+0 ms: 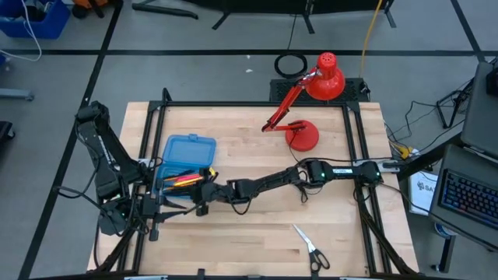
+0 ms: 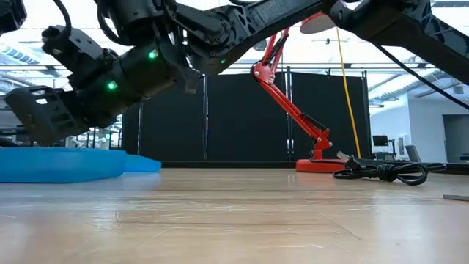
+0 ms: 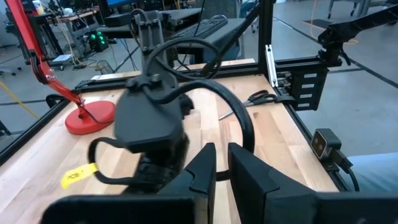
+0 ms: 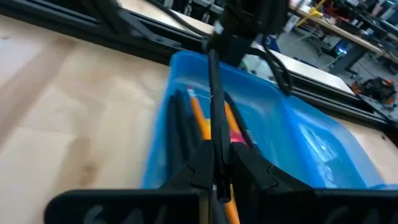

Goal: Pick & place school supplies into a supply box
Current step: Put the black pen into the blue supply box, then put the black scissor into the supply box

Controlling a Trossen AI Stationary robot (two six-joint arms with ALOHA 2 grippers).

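The supply box (image 1: 187, 155) is a translucent blue case lying open at the table's left, also seen in the right wrist view (image 4: 292, 124). Orange, pink and black pens (image 4: 199, 121) lie in its tray (image 1: 183, 180). My right gripper (image 1: 204, 190) reaches across the table from the right and is shut on a thin black pen (image 4: 213, 93) over the tray. My left gripper (image 1: 153, 208) waits near the box's near left corner, fingers (image 3: 249, 180) almost together with nothing between them. Scissors (image 1: 311, 249) lie flat near the front edge. My right gripper pinches the black pen between its two fingers (image 4: 249, 168), at the pen's rear part (image 4: 215, 149). The pen runs forward along the fingers and sticks out past their ends over the open tray. Whether its far tip touches the box I cannot tell.
A red desk lamp (image 1: 302, 136) stands at the table's far right, its head (image 1: 327, 79) beyond the far edge. A black cable (image 2: 381, 172) lies near its foot. A black frame rail (image 1: 257, 105) borders the table. Bare wood lies between box and scissors.
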